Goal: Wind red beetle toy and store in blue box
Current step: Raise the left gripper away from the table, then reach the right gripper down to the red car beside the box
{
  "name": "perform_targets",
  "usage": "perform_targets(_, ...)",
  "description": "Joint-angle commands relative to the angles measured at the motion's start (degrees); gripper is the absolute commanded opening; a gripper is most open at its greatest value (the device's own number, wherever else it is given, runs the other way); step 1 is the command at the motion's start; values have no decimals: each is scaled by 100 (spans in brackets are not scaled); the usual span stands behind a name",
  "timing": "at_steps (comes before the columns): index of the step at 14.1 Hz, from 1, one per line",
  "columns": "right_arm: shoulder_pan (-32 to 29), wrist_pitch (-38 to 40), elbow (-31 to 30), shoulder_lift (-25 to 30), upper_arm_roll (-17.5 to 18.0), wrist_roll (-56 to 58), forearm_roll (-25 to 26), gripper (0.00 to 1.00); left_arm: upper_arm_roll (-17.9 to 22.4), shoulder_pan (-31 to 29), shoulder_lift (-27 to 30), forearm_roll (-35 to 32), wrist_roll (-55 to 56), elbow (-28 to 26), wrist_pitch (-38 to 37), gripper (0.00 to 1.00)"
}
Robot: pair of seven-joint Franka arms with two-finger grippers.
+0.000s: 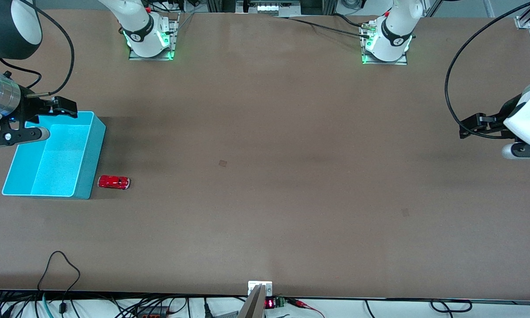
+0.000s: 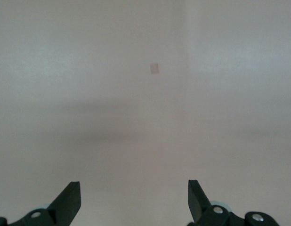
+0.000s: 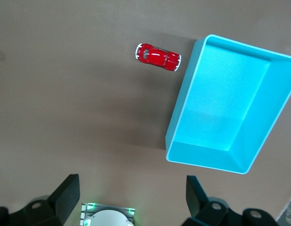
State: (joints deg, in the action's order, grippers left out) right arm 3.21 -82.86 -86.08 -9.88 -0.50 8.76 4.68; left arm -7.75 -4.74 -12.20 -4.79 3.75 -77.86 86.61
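Left end effector (image 2: pixel 131 200) spread wide, right end effector (image 3: pixel 131 197) spread wide, both aloft

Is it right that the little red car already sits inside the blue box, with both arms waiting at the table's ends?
Not quite. The red beetle toy sits on the table beside the blue box, not inside, as the front view shows. The rest holds.

A tiny glossy red toy car with a rounded beetle body (image 1: pixel 114 182) (image 3: pixel 157 56) stands on its wheels on the brown tabletop (image 1: pixel 291 176), just beside the rectangular turquoise-blue plastic bin (image 1: pixel 86 163) (image 3: pixel 183 117), apart from its wall and level with the bin's corner nearest the front camera. The bin sits upright and empty, with tall thin walls and a speckled light-blue floor, by the tabletop edge at the right arm's end.
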Motion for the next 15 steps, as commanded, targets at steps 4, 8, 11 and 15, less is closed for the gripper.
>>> perform_targets(4, -57, 78, 3, -67, -3, 47, -37, 100, 1004, 922, 1369, 251, -200, -1794, 1060, 100)
perform_targets(8, -75, 104, -6, -67, -20, 300, -73, 100, 951, 939, 1352, 207, -173, -1768, 945, 100)
perform_targets(11, -223, -19, 3, -320, -38, 1291, -177, 100, 951, 974, 1343, 198, -165, -1706, 928, 100)
perform_targets(15, -576, -738, -400, -577, -3, 2647, -398, 100, 942, 983, 1334, 189, -165, -1697, 866, 100)
